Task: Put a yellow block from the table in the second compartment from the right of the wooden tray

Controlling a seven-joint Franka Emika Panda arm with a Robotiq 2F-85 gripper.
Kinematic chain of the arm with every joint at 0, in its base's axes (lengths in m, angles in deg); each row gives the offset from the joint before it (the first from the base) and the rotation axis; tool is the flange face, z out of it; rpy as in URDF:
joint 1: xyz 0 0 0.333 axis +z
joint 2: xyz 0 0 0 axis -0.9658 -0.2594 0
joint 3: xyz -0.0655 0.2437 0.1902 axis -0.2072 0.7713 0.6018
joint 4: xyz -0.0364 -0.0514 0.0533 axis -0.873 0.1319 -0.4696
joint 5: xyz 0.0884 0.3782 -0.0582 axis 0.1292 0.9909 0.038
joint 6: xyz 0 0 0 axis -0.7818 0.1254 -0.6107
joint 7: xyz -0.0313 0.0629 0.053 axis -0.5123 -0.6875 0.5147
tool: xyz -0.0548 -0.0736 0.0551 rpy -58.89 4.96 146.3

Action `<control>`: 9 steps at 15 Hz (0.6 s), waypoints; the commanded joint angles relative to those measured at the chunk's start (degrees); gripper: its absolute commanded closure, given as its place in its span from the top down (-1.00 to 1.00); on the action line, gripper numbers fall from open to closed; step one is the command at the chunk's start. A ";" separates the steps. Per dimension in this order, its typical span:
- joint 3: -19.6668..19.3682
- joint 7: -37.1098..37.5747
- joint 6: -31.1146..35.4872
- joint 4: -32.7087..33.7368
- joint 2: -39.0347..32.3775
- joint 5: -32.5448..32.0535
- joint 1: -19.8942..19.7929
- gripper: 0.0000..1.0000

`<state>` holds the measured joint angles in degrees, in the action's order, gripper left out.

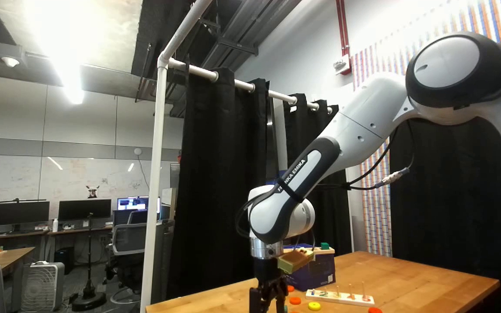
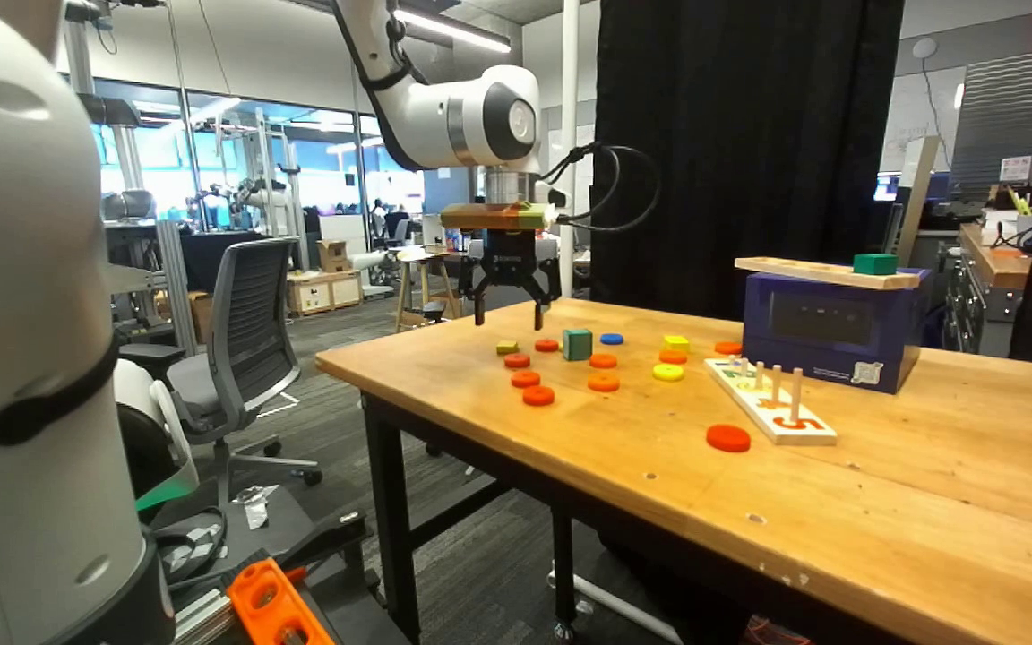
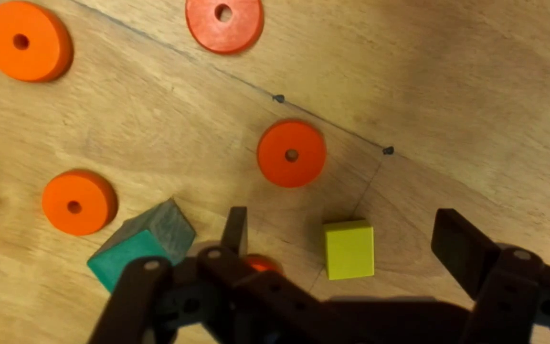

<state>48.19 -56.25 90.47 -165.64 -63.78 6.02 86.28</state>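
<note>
The yellow block [image 3: 349, 250] lies on the table [image 2: 910, 502], tray [image 2: 803, 270] well apart.

On the table [image 2: 955, 466], the tray [image 2: 812, 270] tops the box [image 2: 829, 333], pegboard [image 2: 761, 401] just beside, perhaps touching

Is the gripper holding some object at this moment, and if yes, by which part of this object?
Nothing is held: the gripper is open above the table, and the yellow block beneath it rests on the wood, untouched.

Free rm R of yellow blk [image 3: 350, 251] (wrist view); 1 red disc [image 3: 268, 263] & teal blk [image 3: 139, 246] crowd L.
</note>
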 commanded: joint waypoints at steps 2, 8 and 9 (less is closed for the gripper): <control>0.06 -1.87 2.13 2.19 -3.29 -0.07 0.19 1.00; 0.46 -3.09 1.62 5.16 -6.82 0.03 0.45 1.00; 0.49 -3.19 1.56 5.60 -7.27 0.03 0.48 1.00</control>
<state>48.46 -58.46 91.85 -162.81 -68.94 6.02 86.39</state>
